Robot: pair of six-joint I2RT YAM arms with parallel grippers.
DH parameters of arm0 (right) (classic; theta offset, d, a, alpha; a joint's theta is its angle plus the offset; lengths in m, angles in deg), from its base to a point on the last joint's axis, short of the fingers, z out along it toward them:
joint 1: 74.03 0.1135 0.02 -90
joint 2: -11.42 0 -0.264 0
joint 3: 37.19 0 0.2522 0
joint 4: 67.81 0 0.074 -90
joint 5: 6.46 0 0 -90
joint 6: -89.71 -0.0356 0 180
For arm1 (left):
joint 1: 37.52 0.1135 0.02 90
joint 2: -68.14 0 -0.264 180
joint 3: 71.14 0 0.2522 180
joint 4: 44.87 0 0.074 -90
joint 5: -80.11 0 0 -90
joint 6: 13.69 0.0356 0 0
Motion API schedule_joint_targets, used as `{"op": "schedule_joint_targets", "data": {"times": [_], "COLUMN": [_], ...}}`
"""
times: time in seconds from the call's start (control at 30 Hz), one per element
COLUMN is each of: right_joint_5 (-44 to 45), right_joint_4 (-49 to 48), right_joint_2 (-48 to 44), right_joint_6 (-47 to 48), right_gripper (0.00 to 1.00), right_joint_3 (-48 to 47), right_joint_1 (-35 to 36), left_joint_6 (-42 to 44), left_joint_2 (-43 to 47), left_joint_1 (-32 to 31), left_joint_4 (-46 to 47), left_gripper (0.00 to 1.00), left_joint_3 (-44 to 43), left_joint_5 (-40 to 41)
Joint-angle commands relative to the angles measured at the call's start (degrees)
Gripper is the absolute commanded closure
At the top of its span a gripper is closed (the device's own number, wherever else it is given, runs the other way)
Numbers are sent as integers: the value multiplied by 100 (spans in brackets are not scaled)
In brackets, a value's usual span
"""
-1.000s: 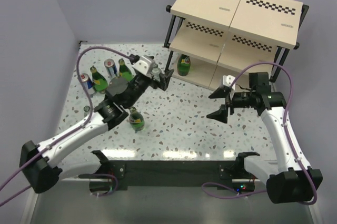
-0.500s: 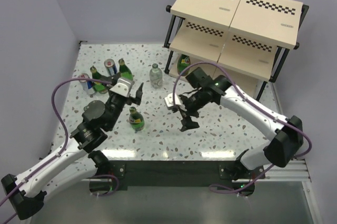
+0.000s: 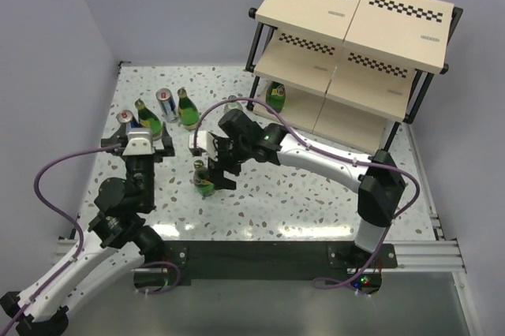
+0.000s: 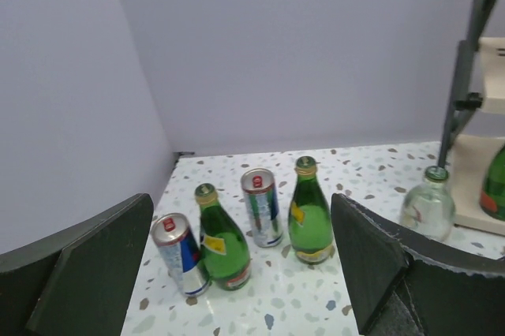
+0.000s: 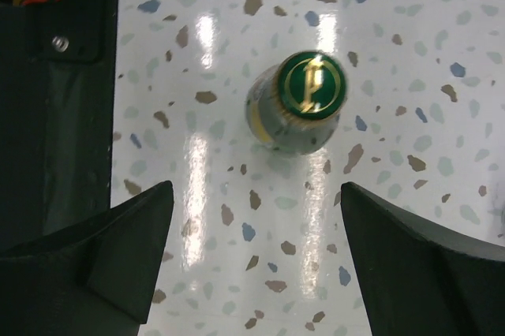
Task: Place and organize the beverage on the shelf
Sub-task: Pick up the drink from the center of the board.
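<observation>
One green glass bottle with a yellow-red label (image 3: 274, 97) stands on the lowest board of the black-framed beige shelf (image 3: 359, 6), far right. Six visible drinks wait on the speckled table (image 3: 268, 198). Over a lone green bottle (image 5: 304, 103) at centre hangs the right gripper (image 5: 254, 241), jaws spread; the left gripper (image 4: 237, 273), spread wide, faces the far-left cluster (image 4: 223, 245). Judged: barely begun.

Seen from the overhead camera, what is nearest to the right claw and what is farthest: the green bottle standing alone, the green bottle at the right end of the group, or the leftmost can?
From the right gripper, nearest first:
1. Lone green bottle, directly below the open fingers.
2. Green bottle at the group's right end, farther back on the table.
3. Leftmost can, far off on the left of the view.
</observation>
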Motion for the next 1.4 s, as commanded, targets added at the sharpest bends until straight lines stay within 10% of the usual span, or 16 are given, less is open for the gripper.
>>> {"op": "schedule_joint_targets", "data": {"times": [0.0, 0.5, 0.9, 1.07, 1.37], "right_joint_5": [914, 1619, 1874, 1821, 540], "right_joint_4": [-991, -1484, -1669, -1441, -281], "right_joint_2": [122, 711, 773, 502, -307], "right_joint_6": [-1389, -2296, -2313, -1867, -249], "right_gripper": [10, 23, 73, 97, 100], "right_joint_3": [-415, -723, -644, -662, -443], "right_joint_1": [187, 451, 451, 442, -155], "left_joint_6": [211, 220, -17, -219, -536], "left_joint_2": [151, 819, 986, 1311, 1417], "left_joint_1": [220, 871, 906, 906, 906], "left_joint_4": [582, 1321, 804, 250, -59], "left_gripper": [0, 0, 0, 0, 0], "left_joint_3": [127, 637, 628, 646, 742], "left_joint_5": [784, 1260, 935, 137, -1586]}}
